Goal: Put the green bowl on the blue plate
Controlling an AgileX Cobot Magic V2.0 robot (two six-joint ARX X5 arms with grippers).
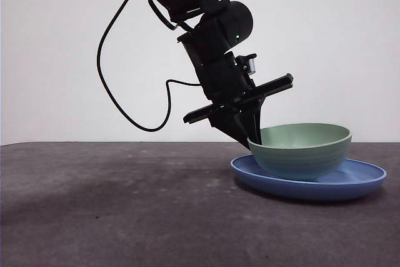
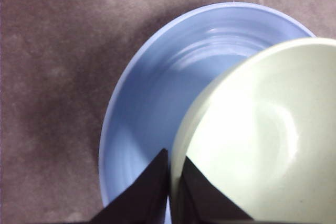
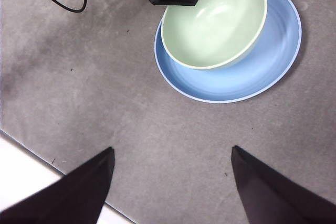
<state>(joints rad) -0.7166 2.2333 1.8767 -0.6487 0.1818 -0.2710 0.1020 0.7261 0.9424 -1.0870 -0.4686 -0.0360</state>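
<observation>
Left gripper [image 2: 169, 169] pinches green bowl [image 1: 301, 149] rim (on blue plate [image 1: 350, 182])

The green bowl [image 1: 302, 152] has a smooth, softly satin skin with faint horizontal ridges outside and a mild sheen inside — it looks like plastic or glazed ware, which one cannot be told. The blue plate [image 1: 350, 179] is glossy and smooth, catching pale highlights. The table [image 1: 125, 211] is matt, grey-brown and slightly mottled — felt-like. The left gripper [image 1: 253, 137] looks matt black.
</observation>
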